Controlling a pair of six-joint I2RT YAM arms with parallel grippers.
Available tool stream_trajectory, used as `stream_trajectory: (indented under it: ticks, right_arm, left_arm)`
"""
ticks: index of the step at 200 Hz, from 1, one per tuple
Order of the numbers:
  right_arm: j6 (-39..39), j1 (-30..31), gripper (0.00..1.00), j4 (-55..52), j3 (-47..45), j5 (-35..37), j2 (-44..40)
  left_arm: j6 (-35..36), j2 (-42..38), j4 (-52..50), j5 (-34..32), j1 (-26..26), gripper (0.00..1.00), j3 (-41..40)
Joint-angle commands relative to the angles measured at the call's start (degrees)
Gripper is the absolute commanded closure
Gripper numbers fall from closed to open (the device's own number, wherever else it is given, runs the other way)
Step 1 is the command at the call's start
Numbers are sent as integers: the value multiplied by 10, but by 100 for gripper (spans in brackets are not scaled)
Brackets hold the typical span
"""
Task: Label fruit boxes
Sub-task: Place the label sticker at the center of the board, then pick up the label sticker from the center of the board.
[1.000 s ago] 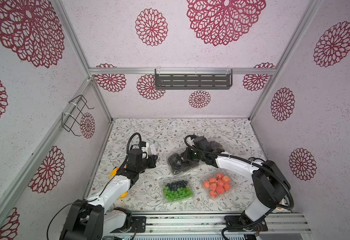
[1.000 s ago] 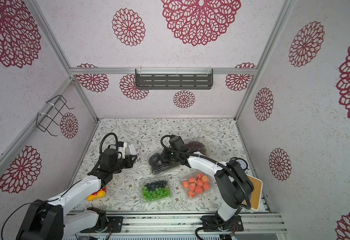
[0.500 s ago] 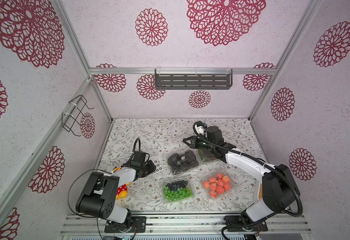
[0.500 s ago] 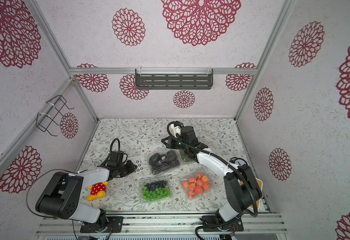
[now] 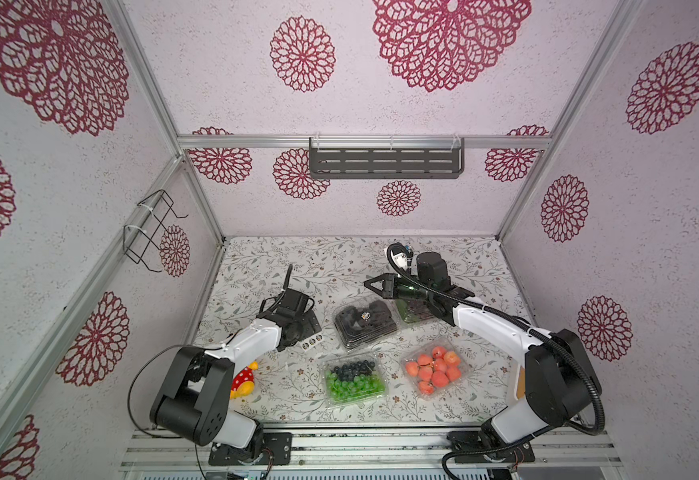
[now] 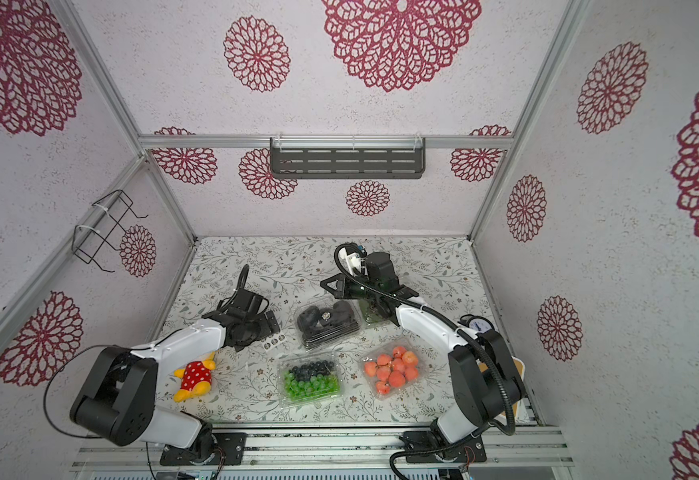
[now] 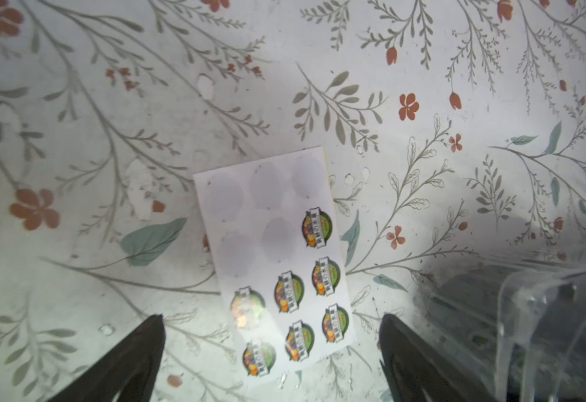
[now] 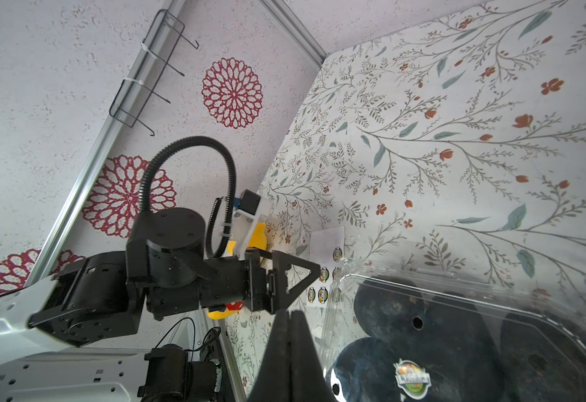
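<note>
Change since a second ago: the left gripper [image 7: 271,318], then raised and closed, now sits low over the sticker sheet [image 7: 270,243] with its jaws spread wide and nothing held. The right gripper [image 8: 290,313], then down on the black-fruit box [image 5: 364,322], now stands lifted off it, jaws pressed together and empty. Labels: one round label [image 8: 411,377] sits on the lid of the black-fruit box, just beside the right gripper's tip; its writing is too small to read. Sheet: white, flat on the floral surface [image 5: 339,266] between the left gripper's jaws, with seven printed labels left, five blank circles, print illegible. Containers: four clear clamshell boxes. The black-fruit box is just beside the left gripper, between the two grippers. The green-and-blue box [image 5: 354,380] holds green and dark blue berries, near the left gripper on the arm-base side. The orange-red box [image 5: 435,372] holds round orange-red fruit, well apart from the right gripper. The fourth box [image 5: 410,313] lies under the right gripper's wrist, contents unclear. Sundry: a yellow plush toy [image 6: 193,376] in red spotted cloth lies to the left of the left gripper, on the arm-base side.
</note>
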Motion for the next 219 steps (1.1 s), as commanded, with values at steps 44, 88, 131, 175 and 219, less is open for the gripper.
stream_trajectory:
  ticks: [44,88,131,175,219]
  right_arm:
    - [-26,-3,100,5,-7,0,-44]
    - [-29,-5,100,5,-10,-5,-44]
    - [-26,-10,100,11,-14,-7,-45]
    - [-24,-17,100,15,-23,7,-58]
    - [-22,-21,100,19,-30,10,-67]
  left_arm:
    - [-28,153,-82,-64,-36,2,115]
    - [-67,184,-134,-120,-44,2,118]
    - [-50,206,-131,-111,-53,3,102]
    - [-5,104,-95,-91,-18,14,32]
    - [15,118,-134,-99,-14,19,65]
